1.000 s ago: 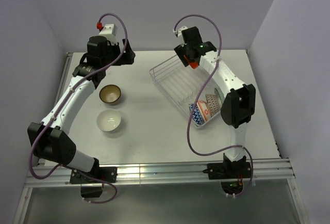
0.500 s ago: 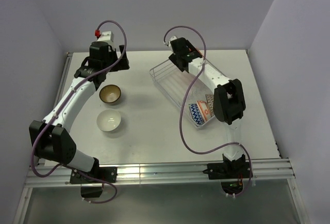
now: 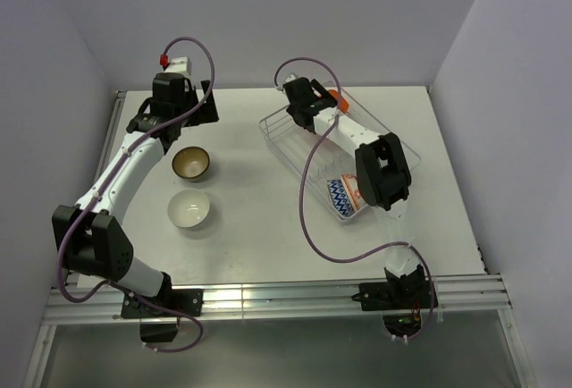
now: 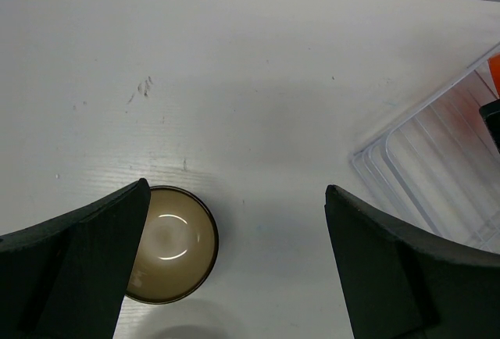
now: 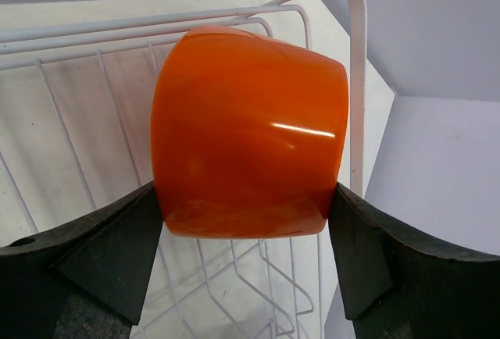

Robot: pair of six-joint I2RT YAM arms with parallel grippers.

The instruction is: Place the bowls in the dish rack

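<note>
My right gripper (image 5: 246,192) is shut on a plain orange-red bowl (image 5: 250,132), held on its side over the far end of the dish rack (image 5: 355,81). From above, that orange-red bowl (image 3: 332,96) shows beside the right gripper (image 3: 323,104) at the wire dish rack's (image 3: 295,138) back corner. A blue zigzag bowl (image 3: 340,197) and a patterned orange bowl (image 3: 357,193) stand at the rack's near end. A dark brown bowl (image 3: 191,164) and a white bowl (image 3: 189,209) sit on the table to the left. My left gripper (image 4: 236,198) hangs open above the table, with the dark brown bowl (image 4: 176,244) beside its left finger.
The rack's corner (image 4: 437,159) reaches into the right side of the left wrist view. The right arm's purple cable (image 3: 308,218) loops over the table beside the rack. Walls close the table at the back and both sides.
The right arm has come down with the orange-red bowl over the rack's far corner. The left gripper has drifted slightly left and stays open.
</note>
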